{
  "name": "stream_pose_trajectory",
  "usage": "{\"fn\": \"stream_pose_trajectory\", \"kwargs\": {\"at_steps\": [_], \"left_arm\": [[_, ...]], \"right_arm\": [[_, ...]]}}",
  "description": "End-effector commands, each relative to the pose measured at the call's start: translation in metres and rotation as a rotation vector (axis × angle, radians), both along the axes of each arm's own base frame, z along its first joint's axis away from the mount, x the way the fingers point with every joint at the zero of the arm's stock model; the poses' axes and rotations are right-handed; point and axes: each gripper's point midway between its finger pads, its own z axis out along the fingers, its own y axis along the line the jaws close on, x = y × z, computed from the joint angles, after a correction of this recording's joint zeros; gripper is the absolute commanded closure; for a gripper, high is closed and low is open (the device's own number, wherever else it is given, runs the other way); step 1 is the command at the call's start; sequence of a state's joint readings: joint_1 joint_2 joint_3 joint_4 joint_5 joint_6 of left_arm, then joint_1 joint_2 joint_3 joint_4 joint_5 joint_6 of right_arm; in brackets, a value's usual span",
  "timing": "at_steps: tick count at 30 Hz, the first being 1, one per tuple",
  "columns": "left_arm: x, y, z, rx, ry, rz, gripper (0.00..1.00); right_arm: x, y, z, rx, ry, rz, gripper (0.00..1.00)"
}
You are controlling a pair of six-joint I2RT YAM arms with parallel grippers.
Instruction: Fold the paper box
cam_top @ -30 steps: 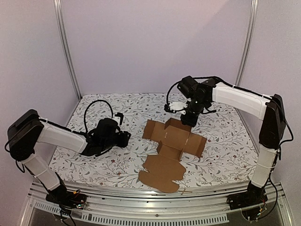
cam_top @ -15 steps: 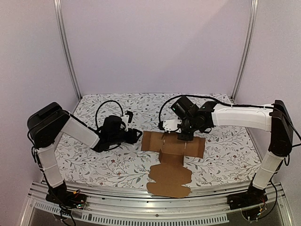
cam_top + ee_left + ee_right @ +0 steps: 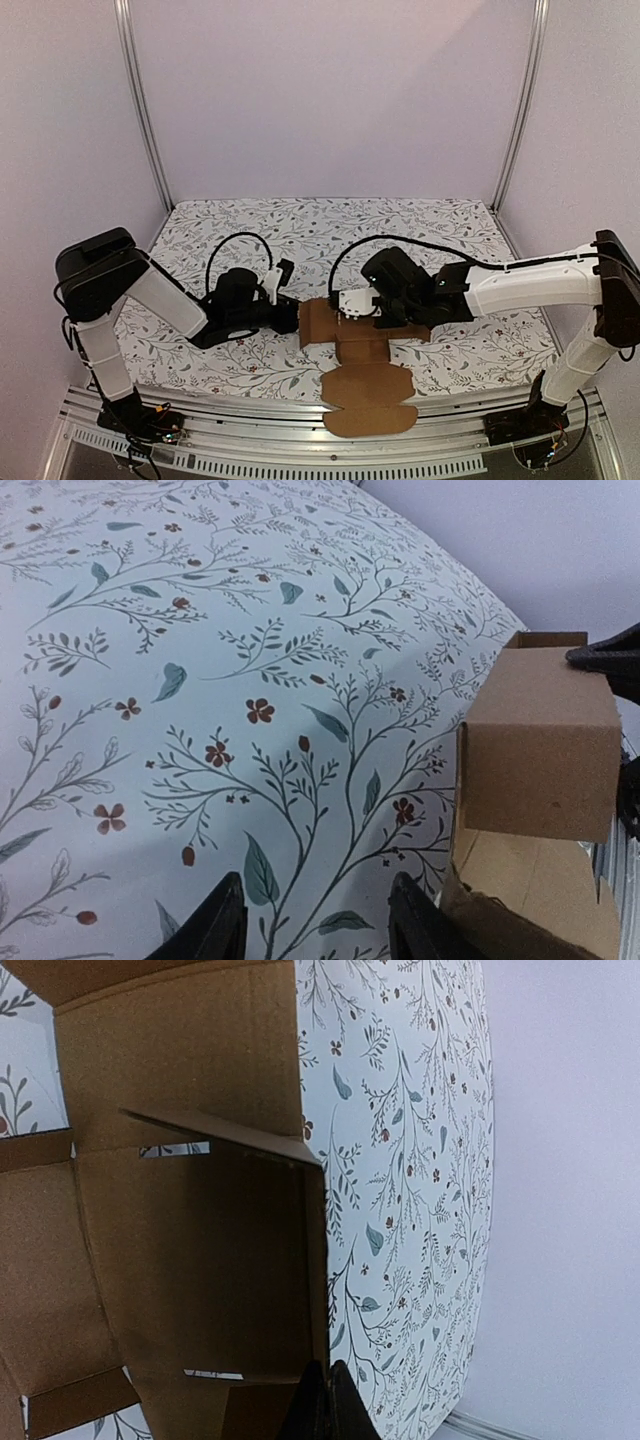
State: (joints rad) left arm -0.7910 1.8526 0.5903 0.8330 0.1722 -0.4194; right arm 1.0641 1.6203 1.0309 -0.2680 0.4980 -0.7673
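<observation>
On the tabletop (image 3: 300, 225), the shut right end effector (image 3: 322, 1405) has dragged the paper box (image 3: 365, 340) beside the half-open, empty left end effector (image 3: 318, 900), ready for folding.

Brown paper box (image 3: 362, 350); white table (image 3: 300, 225), teal-leaf, red-flower print.

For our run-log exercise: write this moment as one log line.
left hand: open, beside paper box | right hand: shut, tips at raised flap | paper box: partly folded
</observation>
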Motion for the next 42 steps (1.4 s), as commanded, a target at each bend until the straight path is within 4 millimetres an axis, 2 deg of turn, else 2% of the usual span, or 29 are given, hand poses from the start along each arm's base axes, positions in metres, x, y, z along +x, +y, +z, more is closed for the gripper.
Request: {"fn": "stream_pose_trajectory", "kwargs": {"at_steps": [1, 6, 14, 21, 27, 31, 38, 42], "left_arm": [[-0.022, -0.006, 0.015, -0.024, -0.048, -0.020, 0.51], [-0.033, 0.003, 0.023, -0.020, -0.059, 0.016, 0.50], [-0.034, -0.021, 0.025, 0.002, -0.057, -0.027, 0.49], [-0.041, -0.033, 0.028, 0.013, -0.074, -0.064, 0.47], [-0.047, -0.040, 0.022, 0.052, -0.077, -0.088, 0.46], [-0.054, -0.044, 0.025, 0.049, -0.084, -0.110, 0.40], [-0.052, -0.046, 0.028, 0.070, -0.086, -0.101, 0.39], [-0.055, -0.054, 0.027, 0.094, -0.086, -0.123, 0.39]], "right_arm": [[0.001, 0.003, 0.008, 0.035, -0.093, -0.001, 1.00], [0.008, 0.003, 0.006, 0.071, -0.170, -0.015, 1.00], [0.009, 0.013, 0.007, 0.135, -0.226, 0.013, 1.00], [-0.001, 0.017, -0.008, 0.094, -0.238, 0.048, 1.00], [-0.001, 0.017, -0.010, 0.082, -0.241, 0.044, 1.00], [-0.004, 0.017, -0.012, 0.068, -0.233, 0.048, 1.00], [-0.011, 0.015, -0.011, 0.061, -0.223, 0.047, 1.00], [-0.019, 0.016, -0.011, 0.068, -0.224, 0.058, 1.00]]}}
